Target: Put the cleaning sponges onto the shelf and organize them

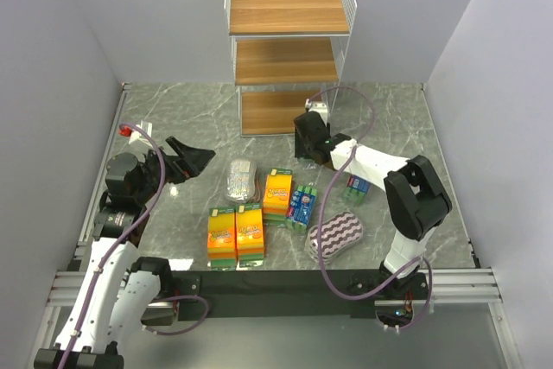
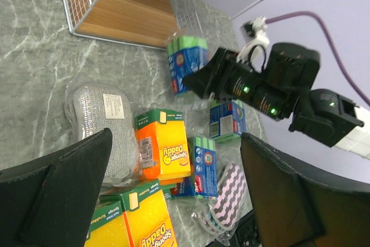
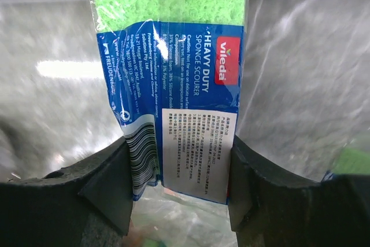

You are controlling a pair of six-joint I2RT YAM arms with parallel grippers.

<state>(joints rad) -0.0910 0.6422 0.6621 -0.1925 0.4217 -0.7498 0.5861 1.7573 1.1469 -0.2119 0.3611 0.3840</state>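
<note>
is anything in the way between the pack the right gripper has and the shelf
Nothing visible. The blue-green pack, in the right gripper, is close to the shelf's bottom tier; only bare table lies between them.

Bare table (image 1: 173,118) lies open between the left hand (image 1: 186,160) and the shelf (image 1: 289,10), whose upper tiers face front unblocked. The right hand (image 3: 180,180), clamped on a blue-green pack (image 3: 173,56), stands before the bottom tier's right end. The other sponge packs (image 1: 259,205) crowd mid-table
</note>
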